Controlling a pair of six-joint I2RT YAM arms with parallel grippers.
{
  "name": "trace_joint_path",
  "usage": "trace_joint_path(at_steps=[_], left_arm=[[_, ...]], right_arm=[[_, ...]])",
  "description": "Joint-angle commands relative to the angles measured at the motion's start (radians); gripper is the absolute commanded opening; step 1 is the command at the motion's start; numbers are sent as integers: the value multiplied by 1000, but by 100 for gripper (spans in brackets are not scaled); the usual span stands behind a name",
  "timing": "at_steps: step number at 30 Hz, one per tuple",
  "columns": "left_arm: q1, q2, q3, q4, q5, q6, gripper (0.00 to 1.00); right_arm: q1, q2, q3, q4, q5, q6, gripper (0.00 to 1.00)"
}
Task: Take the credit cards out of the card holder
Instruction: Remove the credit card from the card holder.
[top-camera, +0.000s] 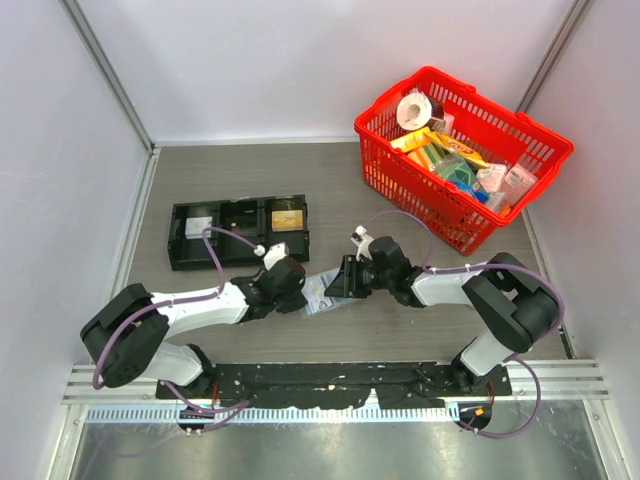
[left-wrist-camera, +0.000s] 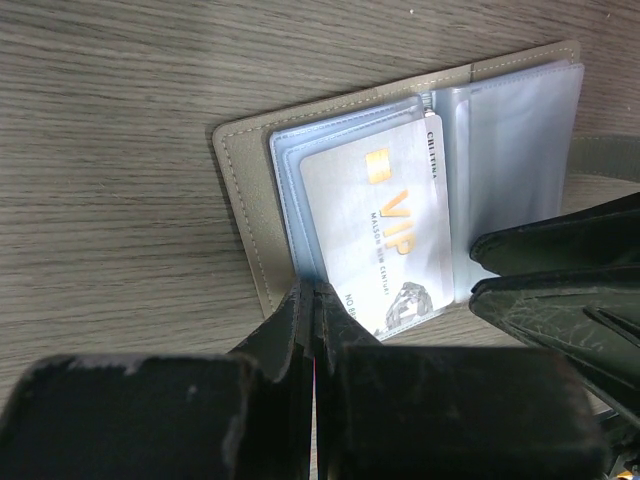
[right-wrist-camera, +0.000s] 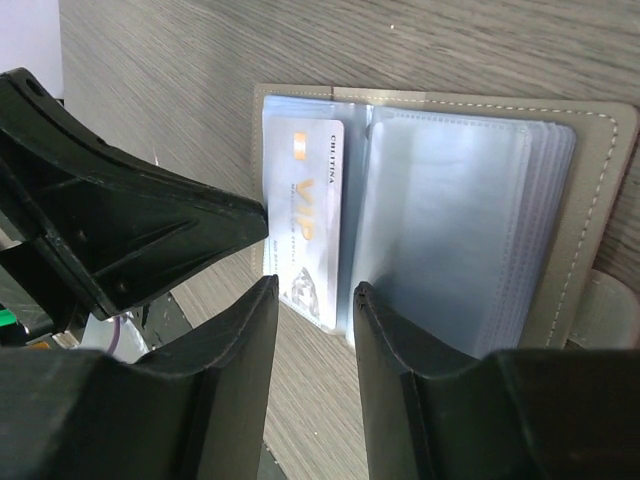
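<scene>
"VIP" on credit card (left-wrist-camera: 385, 235)

**Card holder (left-wrist-camera: 240, 205) open, one credit card (left-wrist-camera: 385, 235) showing**

The grey holder lies spread flat, its clear bluish pockets facing up. The pale card — gold "VIP" lettering, gold chip — rests slightly askew on one panel.

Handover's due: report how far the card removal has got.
Done: the card holder lies open on the table. In hand: left gripper, jaws shut, at its pocket edge; right gripper, jaws apart, near the spine. Left: the VIP card sits in its pocket, not yet pulled out.
</scene>
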Motion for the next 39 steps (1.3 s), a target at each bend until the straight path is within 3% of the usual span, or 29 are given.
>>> trace_joint_path(at_steps=[1,20,39], left_arm=[[2,5,-23,3,11,-7,0],[2,22,-21,-5,26,8,0],[2,33,16,-69,9,83,0]], right_arm=[[3,23,8,49,-11,-8,41],[16,95,7,237,-155,61,37],[41,222,96,268,-210,78,37]])
